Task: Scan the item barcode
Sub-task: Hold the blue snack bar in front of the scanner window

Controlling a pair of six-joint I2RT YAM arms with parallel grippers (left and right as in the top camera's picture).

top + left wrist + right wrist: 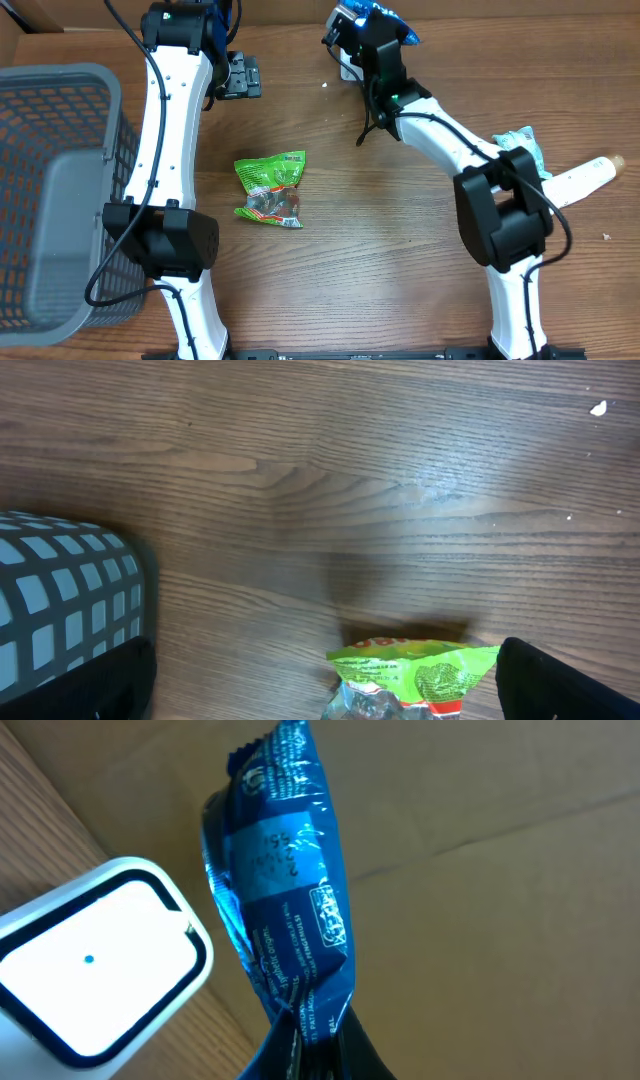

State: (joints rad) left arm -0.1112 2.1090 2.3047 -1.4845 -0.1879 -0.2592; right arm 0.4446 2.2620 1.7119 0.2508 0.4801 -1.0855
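At the far edge of the worktop (pixel 400 250), our right tool (pixel 312 1045) pinches a blue snack packet (pixel 285 870) by one end, jaws pressed tight on the seam, holding it just beside the white scanner (pixel 100 970). Our left tool (pixel 240 75) hangs spread wide and empty near the far edge, left of centre. A green packet (pixel 271 188) lies mid-worktop and a grey basket (pixel 60 120) stands at the left edge. We judge the risks plain: the crinkled foil could turn its barcode away from the scanner window, glare could spoil the read, or so thin a grip could let the packet slip.
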